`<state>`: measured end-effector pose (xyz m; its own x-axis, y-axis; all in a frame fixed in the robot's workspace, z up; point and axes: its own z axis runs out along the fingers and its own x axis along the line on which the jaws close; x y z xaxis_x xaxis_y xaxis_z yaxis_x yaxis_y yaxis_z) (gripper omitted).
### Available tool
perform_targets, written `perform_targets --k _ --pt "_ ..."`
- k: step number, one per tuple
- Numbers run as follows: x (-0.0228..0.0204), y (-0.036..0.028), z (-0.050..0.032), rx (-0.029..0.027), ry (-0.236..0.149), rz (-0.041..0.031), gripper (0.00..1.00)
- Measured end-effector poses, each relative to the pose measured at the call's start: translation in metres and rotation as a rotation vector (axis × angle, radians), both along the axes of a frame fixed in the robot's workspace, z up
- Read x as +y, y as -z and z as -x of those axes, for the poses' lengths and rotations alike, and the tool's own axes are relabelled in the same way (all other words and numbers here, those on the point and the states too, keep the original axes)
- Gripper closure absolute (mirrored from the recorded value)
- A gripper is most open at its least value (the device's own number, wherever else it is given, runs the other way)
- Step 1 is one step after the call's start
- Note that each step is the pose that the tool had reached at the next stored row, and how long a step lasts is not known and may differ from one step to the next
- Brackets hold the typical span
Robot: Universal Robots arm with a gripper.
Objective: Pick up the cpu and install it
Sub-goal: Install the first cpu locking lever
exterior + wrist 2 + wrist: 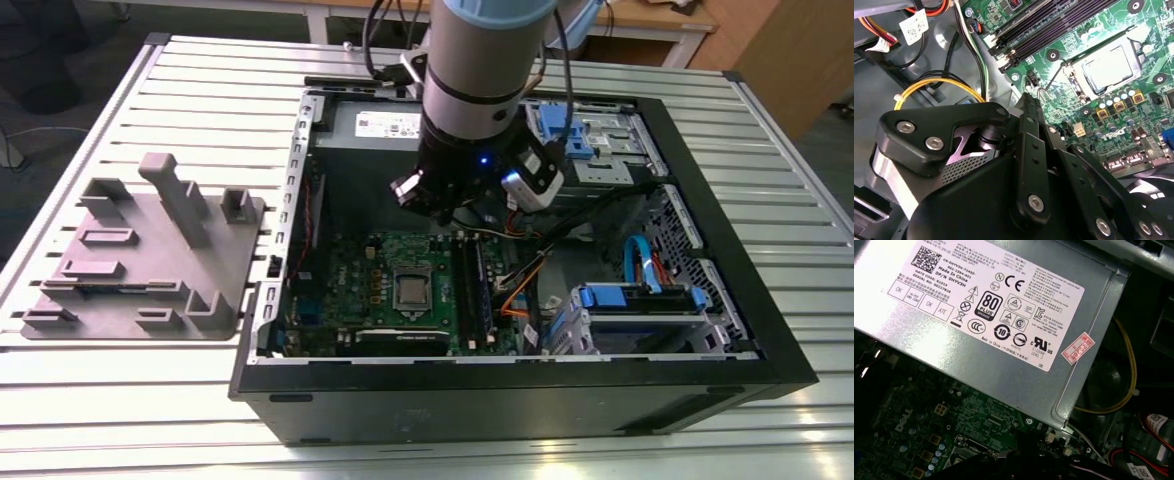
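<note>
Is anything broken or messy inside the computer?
Nothing looks broken or spilled. The cpu lies flat and square in its socket on the green motherboard. The cables beside it look loose but not damaged. The gripper hangs above the board.

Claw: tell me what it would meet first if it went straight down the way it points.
Probably the green motherboard inside the open case, on the power-supply side of the CPU socket. Depth is unclear, so the cables beside it might come first.

One open computer case (747, 330), one green motherboard (367, 290), one cpu (1110, 67), one grey fixture (134, 260) and one gripper (1026, 102) are counted.
</note>
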<state>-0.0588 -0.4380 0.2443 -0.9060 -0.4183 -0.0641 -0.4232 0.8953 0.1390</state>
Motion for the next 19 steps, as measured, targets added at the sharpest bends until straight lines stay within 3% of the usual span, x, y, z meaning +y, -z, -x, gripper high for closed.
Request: perform_targets --k 19 --pt "0.0024 0.0035 -0.0001 0.0 0.0 0.0 0.89"
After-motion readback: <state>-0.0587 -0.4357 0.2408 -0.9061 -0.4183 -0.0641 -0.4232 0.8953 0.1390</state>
